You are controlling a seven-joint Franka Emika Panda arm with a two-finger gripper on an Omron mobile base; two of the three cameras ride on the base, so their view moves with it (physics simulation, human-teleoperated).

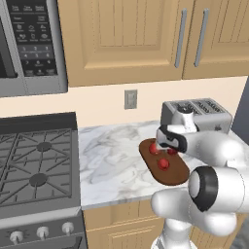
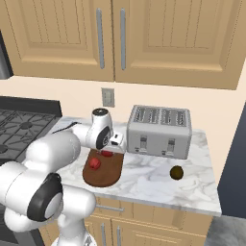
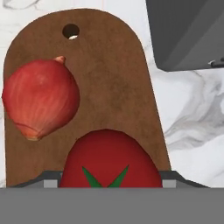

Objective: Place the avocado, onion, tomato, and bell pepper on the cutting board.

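Pincer (image 1: 165, 145) low over flat dark reddish-brown wooden cutting board (image 1: 180, 172), fingertips hidden behind round red tomato with green star-shaped stem (image 3: 109, 159), so cannot tell spread or pinching. Red-skinned onion (image 3: 40, 98) on board near hanging-hole end. Small dark olive avocado (image 2: 177, 172) alone on marble tabletop (image 2: 149, 175) toward right edge, open room around it. Steel toaster (image 2: 161, 131) along back edge

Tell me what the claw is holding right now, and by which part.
Cannot be told. In the hand view a red tomato with a green stem sits close against the claw over the cutting board, beside the onion; the fingertips are hidden.
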